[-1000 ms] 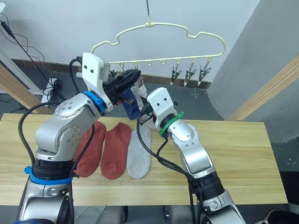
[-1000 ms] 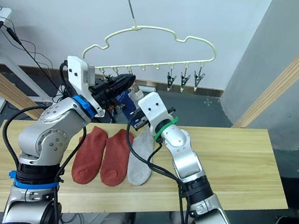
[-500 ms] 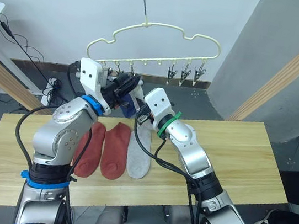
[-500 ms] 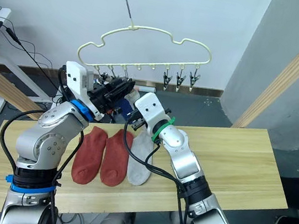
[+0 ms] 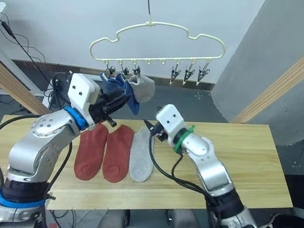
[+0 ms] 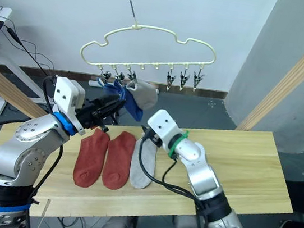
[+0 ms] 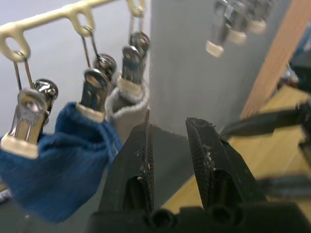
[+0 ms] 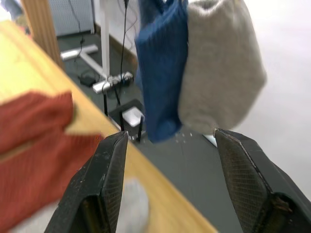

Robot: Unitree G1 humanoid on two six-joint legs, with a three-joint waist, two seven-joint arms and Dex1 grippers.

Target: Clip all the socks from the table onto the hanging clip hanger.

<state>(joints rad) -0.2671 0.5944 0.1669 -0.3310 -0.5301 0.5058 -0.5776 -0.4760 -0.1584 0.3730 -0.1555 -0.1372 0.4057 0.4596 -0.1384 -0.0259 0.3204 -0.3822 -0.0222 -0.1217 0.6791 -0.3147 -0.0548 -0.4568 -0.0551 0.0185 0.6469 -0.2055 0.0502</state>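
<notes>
A: Where do the socks sit?

B: Two rust-red socks (image 5: 91,152) (image 5: 117,153) and one light grey sock (image 5: 142,158) lie side by side on the tabletop (image 5: 248,156); on the cream clip hanger (image 5: 162,42) the leftmost clips hold two blue socks (image 7: 53,165) (image 8: 161,73) and a grey sock (image 5: 144,88); three clips (image 5: 189,74) at its other end hang bare.

A: And the hands?

B: The left hand (image 7: 167,145) is raised just under the hung socks, its fingers (image 7: 138,165) a narrow gap apart, holding nothing; the right hand (image 8: 167,155) hovers over the tabletop beside the lying grey sock, spread wide and empty, pointing toward the hung blue and grey socks.
</notes>
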